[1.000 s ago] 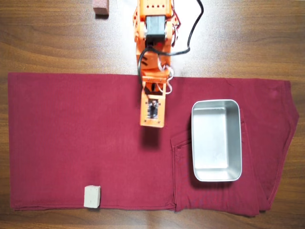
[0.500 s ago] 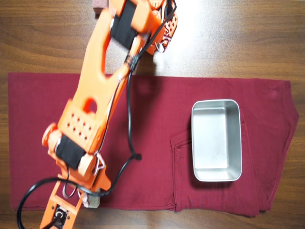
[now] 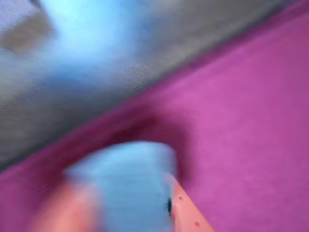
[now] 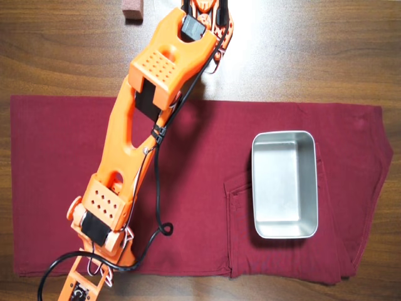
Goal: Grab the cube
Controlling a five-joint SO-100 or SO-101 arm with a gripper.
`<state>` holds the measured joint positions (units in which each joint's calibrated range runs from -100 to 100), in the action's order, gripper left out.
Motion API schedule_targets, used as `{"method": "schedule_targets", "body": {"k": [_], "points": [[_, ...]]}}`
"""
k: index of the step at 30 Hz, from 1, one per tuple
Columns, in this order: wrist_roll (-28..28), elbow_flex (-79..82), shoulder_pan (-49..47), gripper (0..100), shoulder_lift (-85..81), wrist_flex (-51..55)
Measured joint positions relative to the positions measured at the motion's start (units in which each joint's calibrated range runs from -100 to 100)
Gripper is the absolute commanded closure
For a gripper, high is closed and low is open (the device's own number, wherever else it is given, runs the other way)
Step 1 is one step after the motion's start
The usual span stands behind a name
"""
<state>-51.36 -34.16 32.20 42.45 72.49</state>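
The wrist view is heavily blurred. A pale bluish-grey block (image 3: 126, 180), which may be the cube, sits low in that view between two orange fingers (image 3: 190, 215) of my gripper (image 3: 123, 203), over the magenta-looking cloth with a dark shadow around it. I cannot tell whether the jaws are closed on it. In the overhead view the orange arm (image 4: 150, 119) reaches from the top edge down to the lower left, and the gripper (image 4: 81, 290) is partly cut off by the bottom edge. The cube does not show there.
A dark red cloth (image 4: 200, 163) covers the wooden table (image 4: 326, 50). A metal tray (image 4: 285, 231) stands on the cloth at the right. A reddish-brown block (image 4: 131, 10) lies at the top edge. A black cable (image 4: 156, 207) loops beside the arm.
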Motion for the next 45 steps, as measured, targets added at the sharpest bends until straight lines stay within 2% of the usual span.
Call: {"method": "schedule_targets", "body": {"k": [5, 8, 11, 13, 14, 16, 21, 24, 27, 30, 34, 36, 37, 38, 39, 40, 43, 45], "points": [[1.0, -0.3, -1.1, 100, 0.3, -0.5], [1.8, -0.1, -3.2, 100, -3.8, 7.5], [2.1, -0.2, -10.1, 100, -19.4, 18.1], [2.9, 0.9, -18.6, 100, -28.5, 26.2], [3.5, 2.6, -23.9, 100, -33.1, 27.0], [5.6, 6.6, -34.4, 100, -39.3, 27.3], [10.8, 31.7, -63.1, 100, -49.8, 27.2], [12.8, 33.7, -72.7, 100, -49.0, 27.3], [12.9, 33.8, -73.9, 93, -46.0, 26.4], [13.2, 33.8, -73.9, 77, -45.0, 25.2], [12.8, 33.8, -72.0, 69, -45.0, 25.2], [12.8, 33.8, -71.1, 70, -45.0, 25.6], [12.5, 33.8, -70.8, 78, -45.0, 25.6], [12.6, 33.8, -70.4, 91, -45.0, 25.5], [12.0, 34.2, -69.6, 100, -45.0, 24.9], [11.3, 35.5, -68.4, 100, -45.7, 23.2], [9.3, 48.9, -60.6, 100, -55.7, 4.1], [7.3, 63.7, -53.5, 99, -66.2, -13.6]]}}
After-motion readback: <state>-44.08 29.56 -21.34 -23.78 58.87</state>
